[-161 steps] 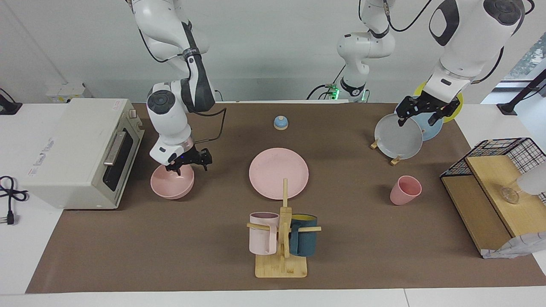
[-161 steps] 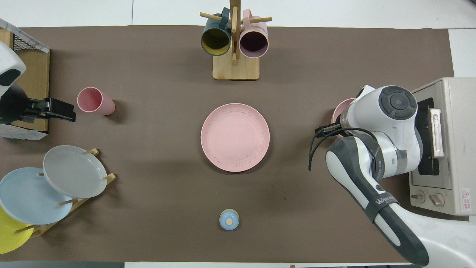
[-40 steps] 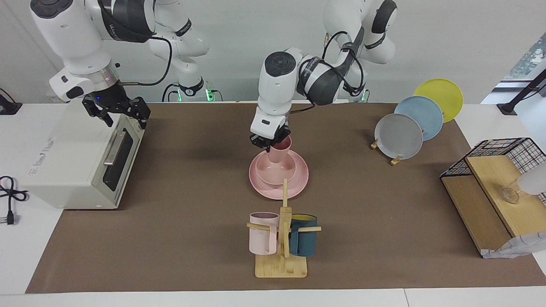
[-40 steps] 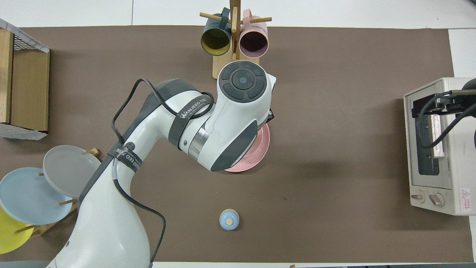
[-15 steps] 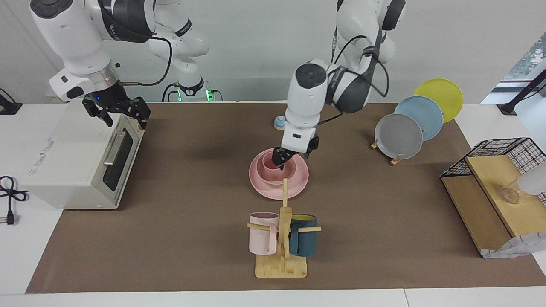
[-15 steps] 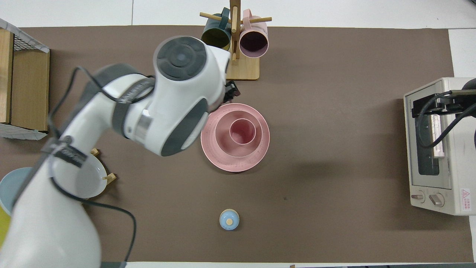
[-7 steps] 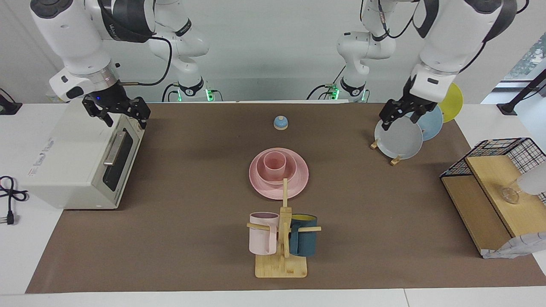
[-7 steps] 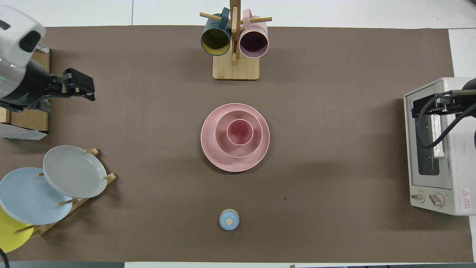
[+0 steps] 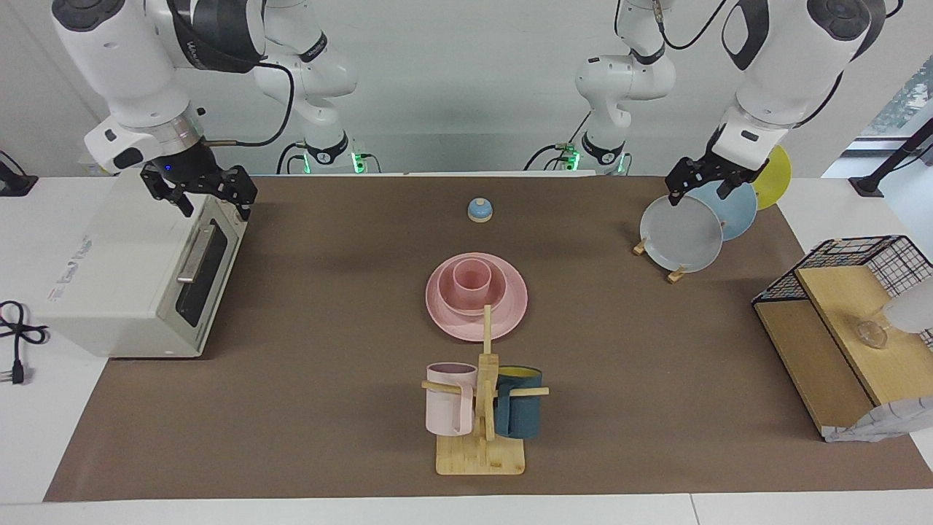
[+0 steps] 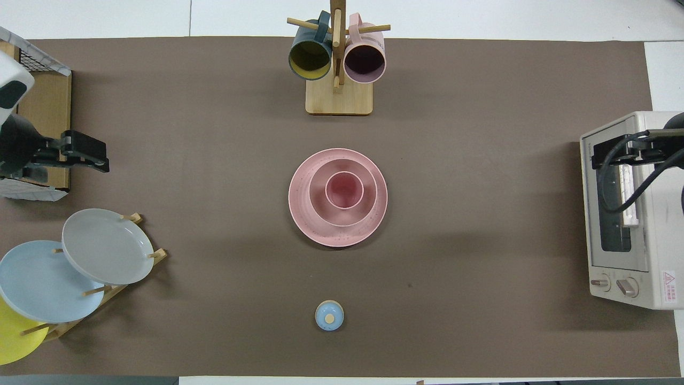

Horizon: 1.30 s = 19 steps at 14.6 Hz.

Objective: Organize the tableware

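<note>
Tableware sits stacked at the middle of the mat: the cup (image 9: 471, 280) stands upright in the bowl (image 9: 477, 299), and the bowl rests on the plate (image 9: 444, 319). From overhead the three rims nest one inside another, cup (image 10: 344, 190) innermost, bowl (image 10: 320, 200) around it, plate (image 10: 302, 216) outermost.

Left gripper (image 9: 705, 187) hangs in the air with its fingers spread wide and nothing between them, over the upper edge of the grey plate (image 9: 681, 237) in the rack at the left arm's end of the table. Overhead it shows at the frame's edge (image 10: 85, 152). Right gripper (image 9: 200, 191) is likewise wide and empty, up over the top front edge of the oven (image 9: 131, 270) at the right arm's end.

Both grippers are well apart from the stack. A mug stand (image 9: 481, 445) is farther from the robots than the stack, carrying a pale-pink mug (image 9: 446, 401) and a teal mug (image 9: 519, 412). A small blue knob (image 9: 479, 210) lies nearer to the robots.
</note>
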{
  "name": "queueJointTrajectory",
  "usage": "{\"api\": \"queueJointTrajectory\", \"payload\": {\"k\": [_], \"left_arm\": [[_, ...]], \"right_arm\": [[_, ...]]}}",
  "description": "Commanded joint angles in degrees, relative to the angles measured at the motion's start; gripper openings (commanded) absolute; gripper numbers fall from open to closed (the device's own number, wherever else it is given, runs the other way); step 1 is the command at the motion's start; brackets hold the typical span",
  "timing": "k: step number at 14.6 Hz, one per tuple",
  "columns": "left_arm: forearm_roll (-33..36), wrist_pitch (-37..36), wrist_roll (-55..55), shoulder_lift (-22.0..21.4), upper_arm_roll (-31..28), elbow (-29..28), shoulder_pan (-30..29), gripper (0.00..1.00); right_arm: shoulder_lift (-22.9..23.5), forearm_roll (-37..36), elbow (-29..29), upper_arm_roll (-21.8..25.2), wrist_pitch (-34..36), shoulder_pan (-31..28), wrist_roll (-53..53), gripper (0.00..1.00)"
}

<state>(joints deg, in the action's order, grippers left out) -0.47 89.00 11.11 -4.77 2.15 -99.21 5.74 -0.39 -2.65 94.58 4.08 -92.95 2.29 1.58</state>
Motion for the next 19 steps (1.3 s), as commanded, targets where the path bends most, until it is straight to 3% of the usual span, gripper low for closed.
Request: {"api": "queueJointTrajectory", "payload": {"k": [1,5,10,12,19], "left_arm": [[0.4,2.0,-0.7,-2.4,0.0,-2.8,0.5,1.00],[-1.6,0.8,-0.6,2.6,-3.0,6.9,3.7,1.00],[-1.6,0.3,-4.1,2.3,-2.1,6.1,1.1,1.00],[-1.6,-0.8,-4.7,2.4,2.1,6.1,-3.3,1.00],[-1.6,-1.5,-4.3,1.6,2.4,5.0,-3.3,1.00]], "right_arm": [[-0.8,1.3,0.6,-0.4,0.2,-0.8,-1.4,1.00],[-0.8,1.3,0.6,-0.4,0.2,-0.8,-1.4,1.00],[-0.8,1.3,0.6,-0.4,0.2,-0.8,-1.4,1.00],[-0.7,1.3,0.6,-0.4,0.2,-0.8,-1.4,1.00],[-0.8,1.3,0.6,-0.4,0.2,-0.8,-1.4,1.00]]}}
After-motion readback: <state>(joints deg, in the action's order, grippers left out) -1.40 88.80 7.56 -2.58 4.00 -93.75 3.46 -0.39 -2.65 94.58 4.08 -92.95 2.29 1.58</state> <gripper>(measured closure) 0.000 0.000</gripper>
